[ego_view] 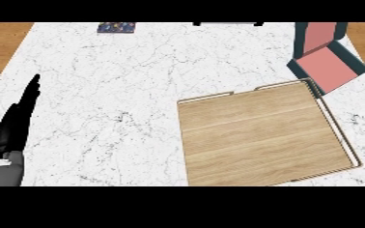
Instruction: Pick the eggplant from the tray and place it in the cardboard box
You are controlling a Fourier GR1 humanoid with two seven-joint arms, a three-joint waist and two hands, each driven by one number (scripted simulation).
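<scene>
My left hand (pixel 20 118) rests with fingers straight at the tabletop's (pixel 107 77) left edge. The tray (pixel 264 135) lies bare near the right edge, well apart; I see no eggplant. The box (pixel 324 60) sits at the far right corner.

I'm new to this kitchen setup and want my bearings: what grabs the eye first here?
The big wooden tray at lower right stands out against the white marble counter, and nothing shows on it. Just beyond it, at the upper right, sits a dark teal box with a pink inside. At the left edge, a black robot hand rests with straight fingers.
</scene>
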